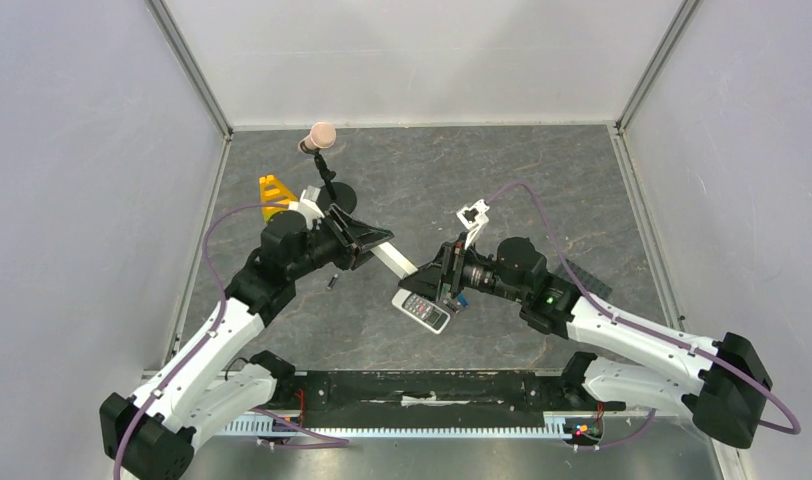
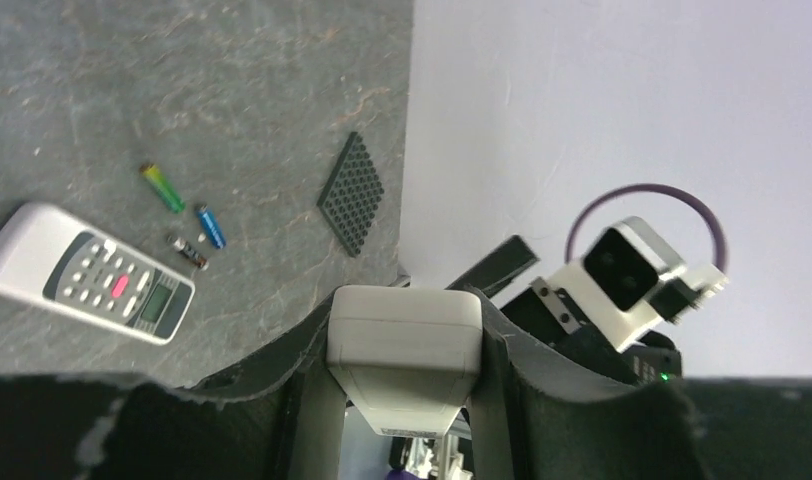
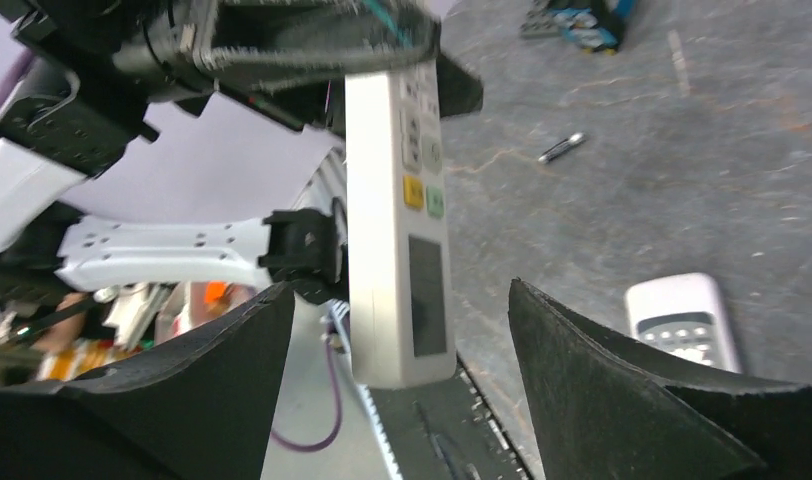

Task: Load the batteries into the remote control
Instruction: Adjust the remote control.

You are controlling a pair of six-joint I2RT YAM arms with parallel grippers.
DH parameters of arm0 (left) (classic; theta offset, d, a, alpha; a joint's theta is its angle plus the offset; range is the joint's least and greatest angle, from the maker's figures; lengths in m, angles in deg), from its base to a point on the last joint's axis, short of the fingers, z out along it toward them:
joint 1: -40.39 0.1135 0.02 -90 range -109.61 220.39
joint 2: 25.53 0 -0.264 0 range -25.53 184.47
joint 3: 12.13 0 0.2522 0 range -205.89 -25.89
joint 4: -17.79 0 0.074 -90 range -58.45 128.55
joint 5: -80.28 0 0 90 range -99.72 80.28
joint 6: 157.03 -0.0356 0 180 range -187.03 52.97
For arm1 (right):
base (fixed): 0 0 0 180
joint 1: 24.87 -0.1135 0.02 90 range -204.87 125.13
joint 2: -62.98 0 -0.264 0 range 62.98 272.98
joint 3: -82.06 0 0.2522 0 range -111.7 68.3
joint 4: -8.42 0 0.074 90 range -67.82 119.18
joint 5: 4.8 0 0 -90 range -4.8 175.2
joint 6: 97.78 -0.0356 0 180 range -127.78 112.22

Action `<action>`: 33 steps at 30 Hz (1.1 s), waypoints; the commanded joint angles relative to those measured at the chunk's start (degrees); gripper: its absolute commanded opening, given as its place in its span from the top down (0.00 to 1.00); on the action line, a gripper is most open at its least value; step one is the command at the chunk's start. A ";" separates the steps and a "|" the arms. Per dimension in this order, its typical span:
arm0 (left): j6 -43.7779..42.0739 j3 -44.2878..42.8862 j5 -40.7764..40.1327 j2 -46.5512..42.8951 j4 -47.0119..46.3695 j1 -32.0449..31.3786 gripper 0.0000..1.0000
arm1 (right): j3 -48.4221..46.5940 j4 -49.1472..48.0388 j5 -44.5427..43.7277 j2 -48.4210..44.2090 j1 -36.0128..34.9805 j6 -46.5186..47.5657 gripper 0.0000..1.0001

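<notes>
Slim remote (image 3: 397, 230) half inside left gripper (image 2: 404, 330)

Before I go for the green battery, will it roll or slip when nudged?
Probably rolls: the green battery is a tiny cylinder lying on its side on the flat table. Likely stiff and light; being so thin, it may slip in a pinch.

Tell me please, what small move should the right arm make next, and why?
Probably back the right gripper straight away from the slim white remote. Its jaws stand open on either side of that remote's end, and the left gripper grips it, so it should not fall. The short remote and batteries lie untouched on the table.
</notes>
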 commanded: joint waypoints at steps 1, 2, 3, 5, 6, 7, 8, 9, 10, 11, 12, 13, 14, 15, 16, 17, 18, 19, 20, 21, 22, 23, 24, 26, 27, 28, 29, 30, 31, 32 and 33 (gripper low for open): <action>6.14 -3.57 0.53 1.86 5.23 -0.11 0.98 | -5.84 4.22 -11.30 -0.13 -1.44 9.06 0.21; 6.54 -3.61 0.56 1.93 5.74 -0.09 0.98 | -6.85 4.85 -12.01 0.59 -1.81 10.13 0.23; 6.81 -3.67 0.32 1.92 6.18 -0.09 0.98 | -7.58 5.43 -12.30 1.19 -2.37 11.09 0.24; 7.45 -3.77 -0.27 1.80 7.26 -0.10 0.98 | -8.97 6.33 -13.11 2.78 -3.46 12.68 0.28; 7.74 -3.70 -0.39 1.75 7.64 -0.11 0.98 | -9.42 6.62 -13.40 3.49 -4.12 13.15 0.30; 8.11 -3.63 -0.41 1.66 7.75 -0.03 0.98 | -9.64 6.61 -13.46 4.23 -4.51 13.47 0.33; 8.61 -3.46 -0.42 1.65 7.92 -0.05 0.98 | -9.89 6.51 -13.38 4.68 -5.01 13.71 0.35; 9.02 -3.38 -0.37 1.59 8.06 -0.03 0.98 | -10.15 6.56 -13.32 5.28 -5.45 14.08 0.36; 9.28 -3.26 -0.33 1.58 8.18 -0.09 0.98 | -10.28 6.65 -13.27 5.61 -5.89 14.41 0.37; 9.37 -3.28 -0.26 1.55 8.30 -0.03 0.98 | -10.29 6.72 -13.19 5.93 -6.23 14.84 0.36; 9.50 -3.33 -0.24 1.55 8.55 -0.03 0.98 | -10.22 6.72 -13.21 6.15 -6.55 15.26 0.34; 9.48 -3.35 -0.14 1.59 8.70 -0.09 0.98 | -10.13 6.75 -13.24 6.31 -6.84 15.77 0.31; 9.50 -3.33 -0.09 1.42 8.91 -0.03 0.98 | -9.91 6.88 -13.25 6.35 -7.09 16.22 0.28; 9.53 -3.36 -0.07 1.47 9.14 -0.08 0.98 | -9.71 6.84 -13.38 6.43 -7.20 16.38 0.27; 9.56 -3.25 -0.06 1.42 9.33 -0.06 0.98 | -9.51 7.00 -13.50 6.44 -7.29 16.57 0.27; 9.63 -3.16 -0.06 1.27 9.35 -0.04 0.98 | -9.35 7.08 -13.72 6.48 -7.40 16.61 0.29; 9.71 -3.07 -0.04 1.19 9.43 -0.03 0.98 | -9.17 7.17 -13.79 6.43 -7.38 16.63 0.32; 9.89 -2.94 -0.06 1.05 9.48 -0.07 0.98 | -9.07 7.32 -13.85 6.44 -7.38 16.57 0.35; 10.05 -2.73 -0.13 0.88 9.35 -0.03 0.98 | -8.86 7.27 -13.88 6.35 -7.47 16.49 0.39; 10.14 -2.48 -0.15 0.79 9.11 -0.05 0.98 | -8.51 7.16 -13.93 6.14 -7.47 16.46 0.42; 10.19 -2.17 -0.02 0.65 8.29 -0.08 0.98 | -8.13 6.69 -13.86 5.82 -7.64 16.32 0.50; 10.31 -1.65 0.25 0.57 7.47 -0.06 0.98 | -7.47 5.95 -13.58 5.39 -7.73 16.24 0.59; 10.71 -1.15 0.54 0.60 6.46 -0.08 0.98 | -6.93 4.95 -13.31 4.77 -7.73 15.95 0.69; 11.69 0.31 1.65 0.69 3.53 -0.05 0.96 | -6.39 4.13 -13.30 4.05 -7.72 15.15 0.84; 11.94 0.99 2.32 0.79 1.99 0.01 0.92 | -6.62 4.29 -13.26 3.93 -7.73 15.02 0.90; 11.69 1.29 2.79 0.78 0.97 0.01 0.83 | -7.25 4.94 -13.19 3.89 -7.73 14.90 0.91; 10.64 1.34 3.07 0.92 0.18 0.06 0.72 | -7.87 5.85 -13.31 3.94 -7.73 14.69 0.91; 9.05 0.93 3.16 0.82 0.17 0.06 0.56 | -8.66 7.09 -13.31 3.98 -7.69 14.66 0.92; 7.25 0.32 3.00 0.75 1.12 0.15 0.44 | -9.39 8.38 -13.31 3.90 -7.69 14.65 0.92; 4.39 -0.32 2.53 0.37 2.35 0.15 0.36 | -10.08 9.50 -13.33 3.73 -7.73 14.57 0.92; 1.63 -1.39 1.62 0.08 3.82 0.21 0.31 | -10.87 11.20 -13.48 3.58 -7.67 14.63 0.92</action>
